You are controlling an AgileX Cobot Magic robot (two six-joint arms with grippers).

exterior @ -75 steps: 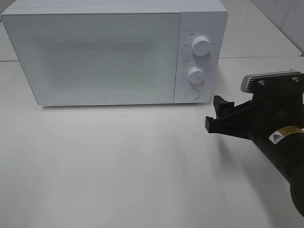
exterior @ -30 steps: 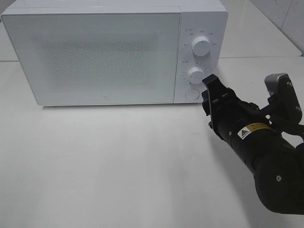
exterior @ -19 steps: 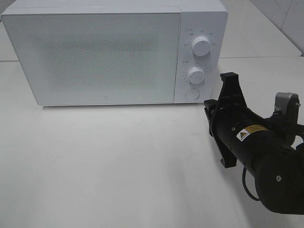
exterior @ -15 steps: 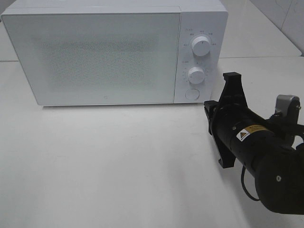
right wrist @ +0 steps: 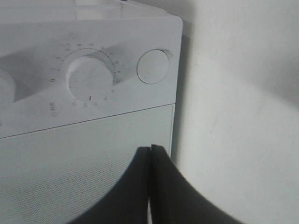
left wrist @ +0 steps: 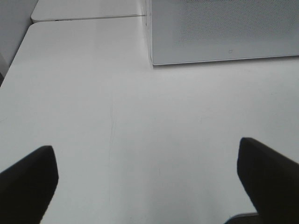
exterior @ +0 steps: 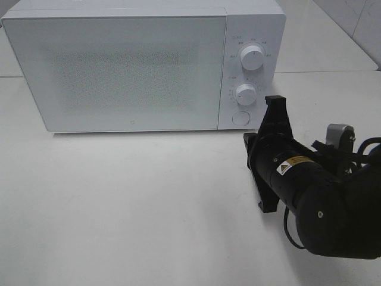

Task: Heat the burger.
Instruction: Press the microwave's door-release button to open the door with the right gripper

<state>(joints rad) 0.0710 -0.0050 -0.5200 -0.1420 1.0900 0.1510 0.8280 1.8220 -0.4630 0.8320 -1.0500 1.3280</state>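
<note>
The burger is out of view. The white microwave (exterior: pixel 119 71) stands at the back of the table with its door closed. It also shows in the left wrist view (left wrist: pixel 224 28) and the right wrist view (right wrist: pixel 93 149). My right gripper (exterior: pixel 249 149) is shut and empty, rolled on its side, just in front of the control panel's lower right corner. In the right wrist view its closed fingertips (right wrist: pixel 150 149) point at the door's edge, below the lower knob (right wrist: pixel 91 77) and the round button (right wrist: pixel 153 66). My left gripper (left wrist: pixel 147 186) is open and empty over bare table.
The control panel carries an upper knob (exterior: pixel 252 58), a lower knob (exterior: pixel 245 93) and a round button (exterior: pixel 240 117). The white table (exterior: pixel 131 196) spreads in front of the microwave. A seam to a second table runs behind it (left wrist: pixel 88 17).
My right arm swung in toward the control panel, rolled its wrist so the gripper stands on edge, then shifted a little left and toward the front. The microwave has not changed.
</note>
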